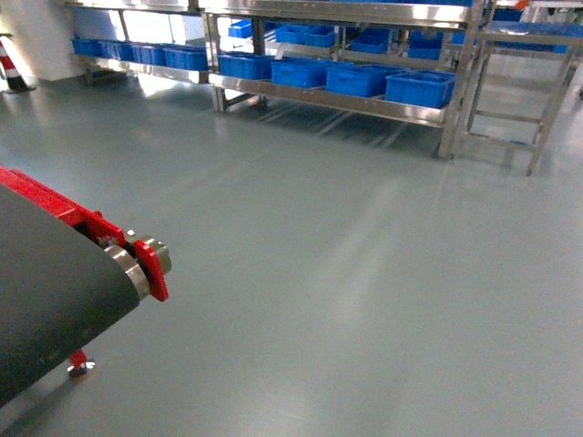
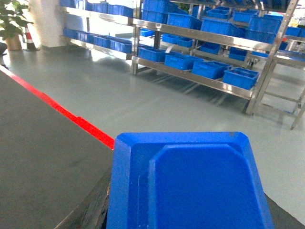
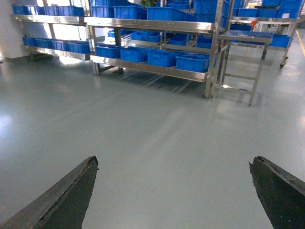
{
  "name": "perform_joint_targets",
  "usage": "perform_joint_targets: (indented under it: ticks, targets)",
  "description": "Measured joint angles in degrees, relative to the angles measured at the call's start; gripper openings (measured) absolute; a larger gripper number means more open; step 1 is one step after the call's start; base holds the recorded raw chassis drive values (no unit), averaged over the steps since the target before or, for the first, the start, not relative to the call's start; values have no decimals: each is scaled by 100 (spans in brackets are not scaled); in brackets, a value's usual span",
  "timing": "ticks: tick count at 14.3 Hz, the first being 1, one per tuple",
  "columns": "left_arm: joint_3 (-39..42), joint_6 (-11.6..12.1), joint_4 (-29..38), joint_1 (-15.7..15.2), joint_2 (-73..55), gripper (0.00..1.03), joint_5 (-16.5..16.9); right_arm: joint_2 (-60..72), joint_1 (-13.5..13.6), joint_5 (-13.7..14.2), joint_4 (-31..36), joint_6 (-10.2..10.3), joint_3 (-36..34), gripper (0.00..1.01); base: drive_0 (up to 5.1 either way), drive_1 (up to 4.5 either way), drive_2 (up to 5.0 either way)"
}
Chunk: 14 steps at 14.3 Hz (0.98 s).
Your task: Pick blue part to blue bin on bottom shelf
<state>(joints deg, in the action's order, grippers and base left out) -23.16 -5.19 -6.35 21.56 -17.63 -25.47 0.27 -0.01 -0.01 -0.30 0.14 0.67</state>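
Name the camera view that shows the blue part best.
The left wrist view: the blue part fills its lower half, close to the camera beside the dark conveyor belt. The head view and the right wrist view show none of it.

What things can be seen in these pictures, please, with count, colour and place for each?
blue plastic part: one, blue, close under the left wrist camera, above the belt.
dark conveyor belt with red frame: one, grey-black and red, lower left of head view.
blue plastic bins on the bottom shelf: several, blue, in a row.
silver steel shelf racks: silver, far side of the floor.
grey floor: one, between robot and racks.
potted plant: one, green, far left.
right gripper: dark fingers wide apart, empty.
left gripper: hidden.
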Motion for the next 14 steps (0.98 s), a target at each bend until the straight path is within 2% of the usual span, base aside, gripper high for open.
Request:
perform_joint_targets:
  ticks: [14]
  targets:
    - [0, 0, 0, 0, 0, 44, 0, 0, 0, 2, 0, 0, 0, 98, -162, -162, -162]
